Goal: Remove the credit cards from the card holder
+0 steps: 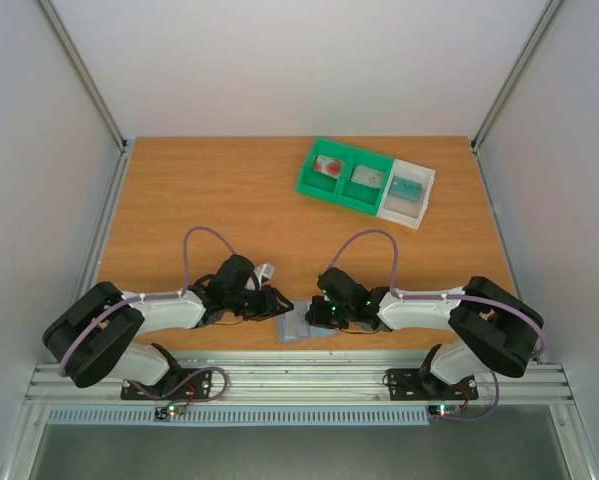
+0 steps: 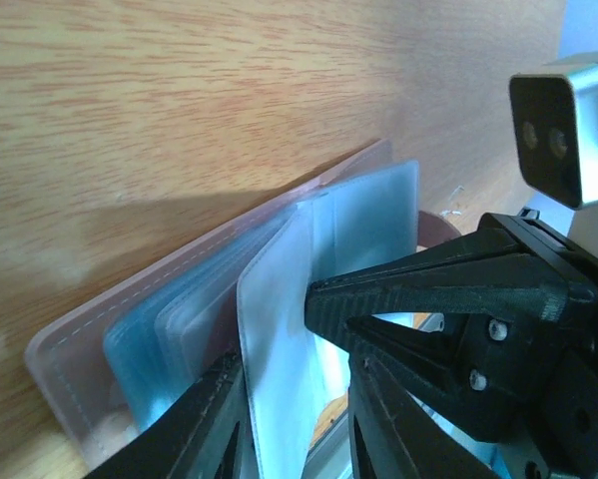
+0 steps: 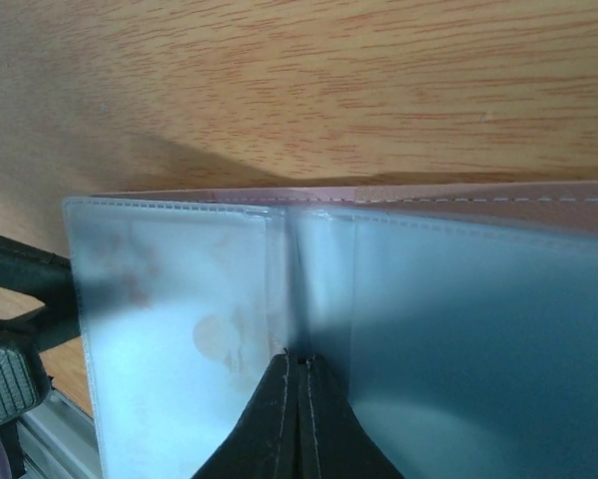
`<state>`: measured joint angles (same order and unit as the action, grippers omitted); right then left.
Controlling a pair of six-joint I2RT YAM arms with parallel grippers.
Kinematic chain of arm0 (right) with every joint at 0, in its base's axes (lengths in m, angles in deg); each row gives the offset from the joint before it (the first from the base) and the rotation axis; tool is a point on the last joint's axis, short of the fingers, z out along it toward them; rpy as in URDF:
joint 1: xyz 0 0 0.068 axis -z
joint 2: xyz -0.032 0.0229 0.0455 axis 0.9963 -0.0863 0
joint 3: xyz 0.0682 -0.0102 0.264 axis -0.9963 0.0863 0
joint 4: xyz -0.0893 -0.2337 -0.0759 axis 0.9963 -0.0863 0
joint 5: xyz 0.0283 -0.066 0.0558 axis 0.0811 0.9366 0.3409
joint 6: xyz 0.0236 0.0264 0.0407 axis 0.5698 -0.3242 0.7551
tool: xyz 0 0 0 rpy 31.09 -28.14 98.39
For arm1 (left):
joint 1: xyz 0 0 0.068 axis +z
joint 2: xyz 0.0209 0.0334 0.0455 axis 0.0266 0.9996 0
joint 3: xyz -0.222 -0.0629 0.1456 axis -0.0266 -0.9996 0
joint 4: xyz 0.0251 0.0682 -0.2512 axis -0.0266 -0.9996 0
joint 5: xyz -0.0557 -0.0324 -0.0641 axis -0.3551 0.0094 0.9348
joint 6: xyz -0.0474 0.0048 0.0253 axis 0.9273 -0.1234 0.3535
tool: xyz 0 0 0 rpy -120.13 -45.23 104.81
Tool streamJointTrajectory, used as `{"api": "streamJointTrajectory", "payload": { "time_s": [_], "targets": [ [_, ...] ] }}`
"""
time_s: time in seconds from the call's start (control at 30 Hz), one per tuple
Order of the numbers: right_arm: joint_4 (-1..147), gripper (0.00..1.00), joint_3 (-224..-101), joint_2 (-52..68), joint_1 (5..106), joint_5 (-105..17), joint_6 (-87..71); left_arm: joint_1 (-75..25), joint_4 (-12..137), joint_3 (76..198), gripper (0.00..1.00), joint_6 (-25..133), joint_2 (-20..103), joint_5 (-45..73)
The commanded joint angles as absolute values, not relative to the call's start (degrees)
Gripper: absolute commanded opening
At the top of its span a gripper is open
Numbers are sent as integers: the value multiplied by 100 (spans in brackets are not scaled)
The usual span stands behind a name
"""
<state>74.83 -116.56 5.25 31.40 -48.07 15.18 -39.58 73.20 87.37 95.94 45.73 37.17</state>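
1. Extraction from the sleeves looks to be the step in hand. The card holder (image 1: 306,325) lies open at the near edge of the table (image 1: 199,190), between the two arms.
2. The left gripper (image 2: 294,399) is partly open. Its fingers stand either side of one clear sleeve leaf that is lifted off the stack, and no firm clamp on it shows.
3. The right gripper (image 3: 300,359) has its jaws pressed together, tips at the holder's centre crease. I cannot tell whether it pinches a leaf or only pins the holder down.
4. Through the frosted left sleeve (image 3: 174,319) in the right wrist view a pale shape with faint brownish marks shows. It is possibly a card, but too blurred to be sure.
5. Three cards already sit apart in the green and white tray (image 1: 305,186) at the far right: a red-blotched card (image 1: 329,166), a greyish card (image 1: 367,177) and a teal one (image 1: 407,187).
6. The next move probably calls for the left fingers to find a card edge rather than bare plastic, and to pull along the sleeve's opening while the right holds steady.
7. No brand, label or writing is legible. Only pale stitching shows along the holder's pinkish cover.
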Motion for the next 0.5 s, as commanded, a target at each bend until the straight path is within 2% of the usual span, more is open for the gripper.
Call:
{"api": "streamJointTrajectory", "payload": {
  "time_s": [0.0, 0.07, 0.17, 0.47],
  "targets": [
    [7280, 1, -11478, 298, 3091, -4747, 1595, -3958, 7982, 8803, 26, 9661, 4715, 3965],
    [7350, 1, -11453, 299, 3091, -4790, 1632, -3967, 8028, 8811, 20, 9719, 4723, 4016],
    [7364, 1, -11425, 340, 3095, -4851, 1644, -3987, 8033, 8828, 5, 9727, 4723, 4074],
    [7943, 1, -11327, 356, 3091, -4976, 1664, -4124, 8024, 8999, 1, 9826, 4737, 4219]
  ]
}}
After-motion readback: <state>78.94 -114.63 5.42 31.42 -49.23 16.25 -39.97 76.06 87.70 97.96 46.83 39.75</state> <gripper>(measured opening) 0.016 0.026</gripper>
